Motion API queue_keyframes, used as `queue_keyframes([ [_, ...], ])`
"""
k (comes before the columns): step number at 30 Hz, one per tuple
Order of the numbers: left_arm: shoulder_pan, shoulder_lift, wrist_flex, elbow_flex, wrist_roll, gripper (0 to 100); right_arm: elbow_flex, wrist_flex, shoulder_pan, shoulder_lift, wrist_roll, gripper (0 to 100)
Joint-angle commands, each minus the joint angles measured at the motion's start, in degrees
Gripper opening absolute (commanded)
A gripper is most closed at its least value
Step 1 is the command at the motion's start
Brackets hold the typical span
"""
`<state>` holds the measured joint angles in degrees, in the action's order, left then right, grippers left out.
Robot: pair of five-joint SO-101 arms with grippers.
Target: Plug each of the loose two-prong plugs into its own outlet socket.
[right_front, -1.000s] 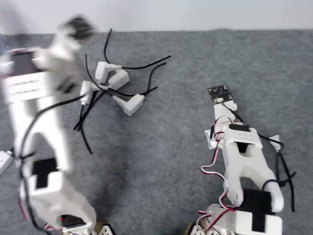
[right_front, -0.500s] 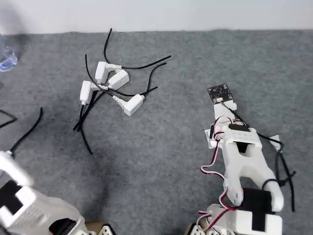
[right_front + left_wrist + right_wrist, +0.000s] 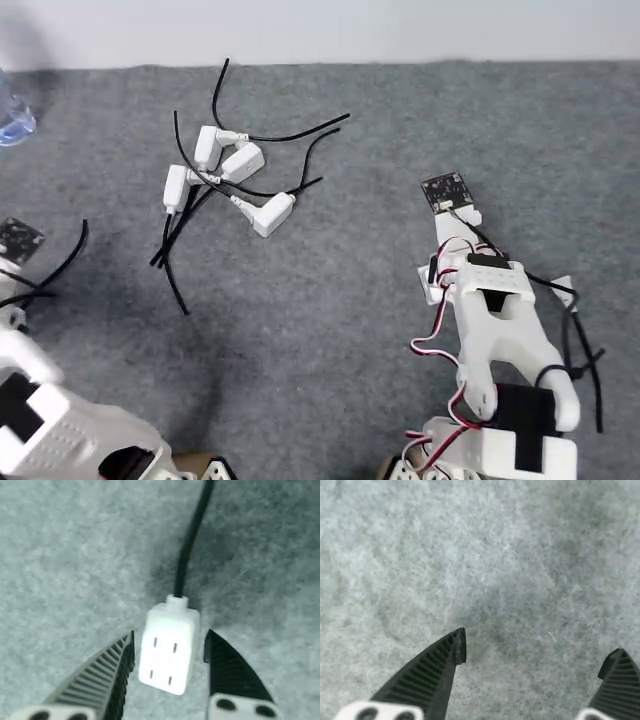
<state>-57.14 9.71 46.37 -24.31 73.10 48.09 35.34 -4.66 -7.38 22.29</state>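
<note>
Your outlet socket (image 3: pixel 167 652) is a white block with two pairs of slots turned up toward the left wrist camera. It lies on the grey counter (image 3: pixel 60 545), and its black cord (image 3: pixel 192 535) runs straight away from the hand. The block sits right between the fingers (image 3: pixel 117 672) of your left hand (image 3: pixel 170 637), which is spread around it. A thin gap shows on each side, so you can't say either finger presses it.

In the high view the loose plugs (image 3: pixel 240 162) lie as a tangle of white bodies and black cords left of centre toward the back of the counter, well apart from both arms. Their prongs are too small to make out, and you cannot tell which body is a plug and which a socket. The small board (image 3: pixel 447 190) on the right wrist carries markings too small to read. Your right hand (image 3: pixel 538 647) is spread wide over the grey counter, well apart from the tangle
</note>
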Motion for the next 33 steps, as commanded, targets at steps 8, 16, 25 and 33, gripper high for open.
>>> queue_keyframes([
  [8, -2.5, -2.4, -7.3, -1.2, 0.4, 22, -1.7, -0.8, 0.5, -0.2, 1.0, 41.2],
  [16, -2.8, 9.1, -8.3, 4.4, 0.4, 22, -1.7, -0.5, 1.5, -0.2, 1.2, 41.2],
  [25, -2.4, 17.6, 7.3, 15.1, 5.9, 4, -1.7, -0.8, 1.7, -0.2, 1.2, 41.2],
  [33, 2.2, 9.8, 38.1, 22.1, 10.5, 1, -1.7, -0.7, 1.6, -0.2, 1.2, 41.2],
])
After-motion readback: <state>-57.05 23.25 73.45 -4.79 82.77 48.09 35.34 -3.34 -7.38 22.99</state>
